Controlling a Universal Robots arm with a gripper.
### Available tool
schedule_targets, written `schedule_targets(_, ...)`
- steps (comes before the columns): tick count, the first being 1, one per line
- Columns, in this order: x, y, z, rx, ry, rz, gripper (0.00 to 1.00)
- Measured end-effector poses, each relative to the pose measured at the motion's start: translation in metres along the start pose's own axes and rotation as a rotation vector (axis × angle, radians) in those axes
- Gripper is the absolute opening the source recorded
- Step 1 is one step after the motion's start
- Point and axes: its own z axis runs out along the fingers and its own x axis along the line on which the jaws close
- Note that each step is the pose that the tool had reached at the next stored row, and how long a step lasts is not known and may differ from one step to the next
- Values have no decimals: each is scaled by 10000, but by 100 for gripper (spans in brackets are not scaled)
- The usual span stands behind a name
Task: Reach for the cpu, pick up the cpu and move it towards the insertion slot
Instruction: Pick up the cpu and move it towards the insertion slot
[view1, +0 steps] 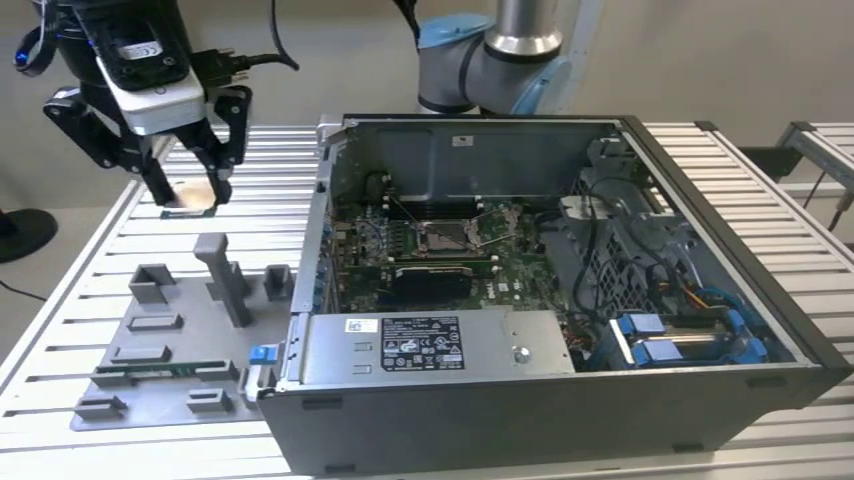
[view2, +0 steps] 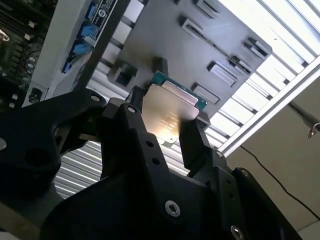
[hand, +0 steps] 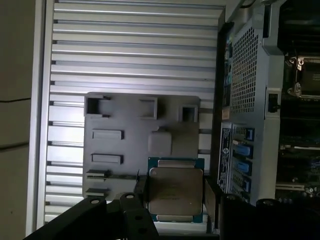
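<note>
**CPU clamped in the gripper, off to the side of the case**

I see the cpu (view2: 167, 117), a thin square with a dull tan lid and a green rim. It is pinched on two opposite edges by the black fingers (view2: 196, 145) of the gripper (view1: 190, 195). It hangs in the air over the ribbed aluminium table (view1: 254, 160), near the grey plastic fixture (view1: 174, 330), at the exterior view's left. The shiny-framed insertion slot (view1: 447, 235) sits well apart inside the open computer case (view1: 721, 190), with free air between. A white printed label (view1: 420, 343) sits on the case's metal cover.
</note>
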Motion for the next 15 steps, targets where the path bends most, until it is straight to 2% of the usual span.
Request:
schedule_targets(12, -545, -17, -5, 1, 1, 0, 0)
schedule_targets(15, -654, -18, -6, 1, 1, 0, 0)
